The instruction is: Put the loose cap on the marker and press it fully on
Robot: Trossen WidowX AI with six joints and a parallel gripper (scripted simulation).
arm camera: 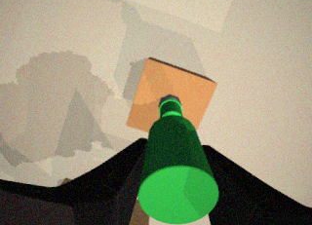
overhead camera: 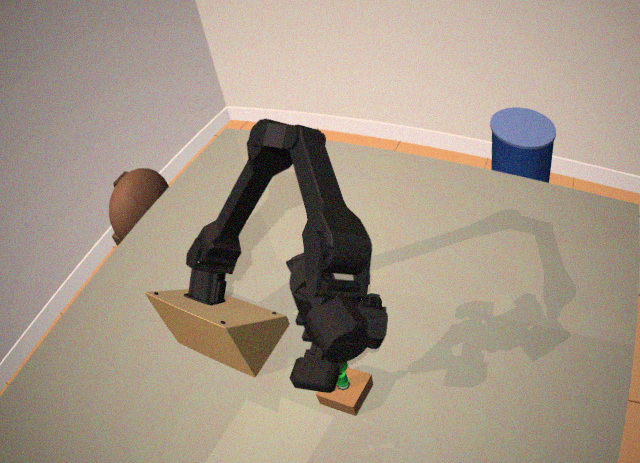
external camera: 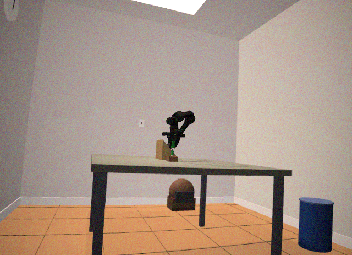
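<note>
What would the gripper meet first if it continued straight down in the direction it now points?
The gripper, shut on the green cap, points down at the marker in the holder block. The cap's mouth would probably meet the marker's tip first; the gap between them is unclear.

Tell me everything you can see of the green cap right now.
The cap is a glossy green tapered tube, with its closed round end toward the wrist camera. The gripper is shut on it, a dark finger on each side. It hangs roughly upright, directly above the marker, whose green top shows just beyond its far end, over the brown holder block. From the top view the arm hides most of it. Whether it is already on the marker cannot be told.
</note>
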